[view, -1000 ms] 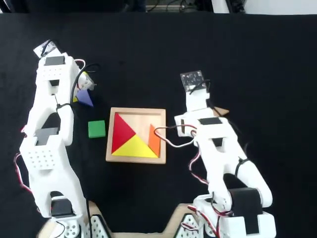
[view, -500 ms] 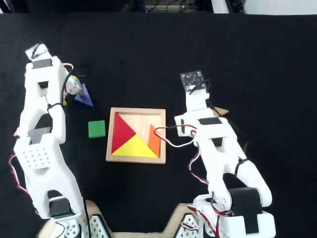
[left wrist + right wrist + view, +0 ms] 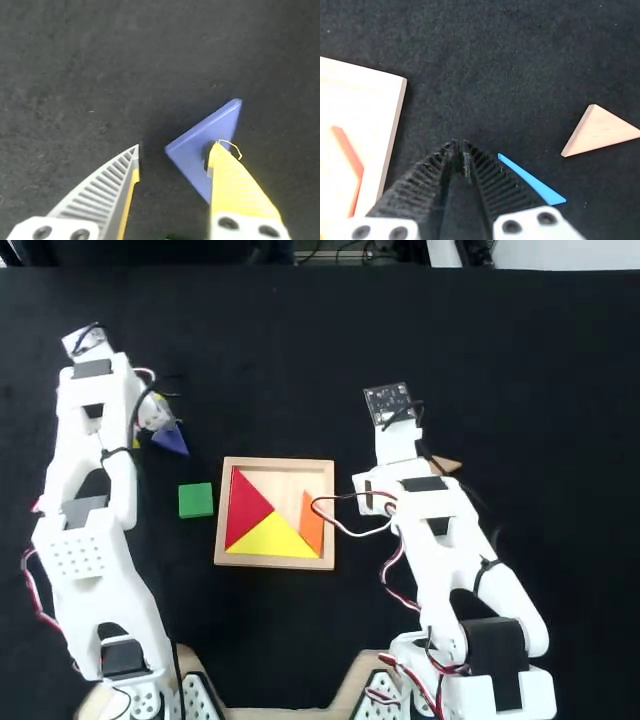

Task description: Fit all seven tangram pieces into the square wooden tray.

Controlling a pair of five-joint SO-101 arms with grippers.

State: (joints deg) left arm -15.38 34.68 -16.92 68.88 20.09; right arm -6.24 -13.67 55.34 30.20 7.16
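High view: black surface (image 3: pixel 520 360). The square wooden tray (image 3: pixel 275 562) sits near the middle and holds a red triangle (image 3: pixel 248 505) on its left side, a yellow triangle (image 3: pixel 272 538) along the near edge and an orange piece (image 3: pixel 312 523) at the right wall; the rest of its floor is bare wood. A green square (image 3: pixel 195 500) lies flat just beside the tray's left edge, not touching. The left arm (image 3: pixel 85 540) rises from its base at the near-left corner and stretches far out. The left gripper (image 3: pixel 152 422) is down at a blue triangle (image 3: pixel 172 439), which lies beyond the green square. The right arm (image 3: pixel 440 530) stands folded just right of the tray, wrist pointing down, with a tan triangle (image 3: pixel 445 464) poking out beside it. Left wrist view: the left gripper (image 3: pixel 177 146) is about half open and holds nothing. Its yellow finger (image 3: pixel 230 180) overlaps one edge of the blue triangle (image 3: pixel 210 132), and the grey ribbed finger (image 3: pixel 107 182) is off to the other side, apart from the piece. Right wrist view: the right gripper (image 3: pixel 457 146) has its black fingers pressed together, with nothing between them, low over bare surface just past the tray's corner (image 3: pixel 395 115). A light-blue piece (image 3: pixel 532 182) lies just beside one finger and is partly hidden by it. The tan triangle (image 3: pixel 597 131) lies flat a little farther off. The orange piece (image 3: pixel 347 160) shows inside the tray.
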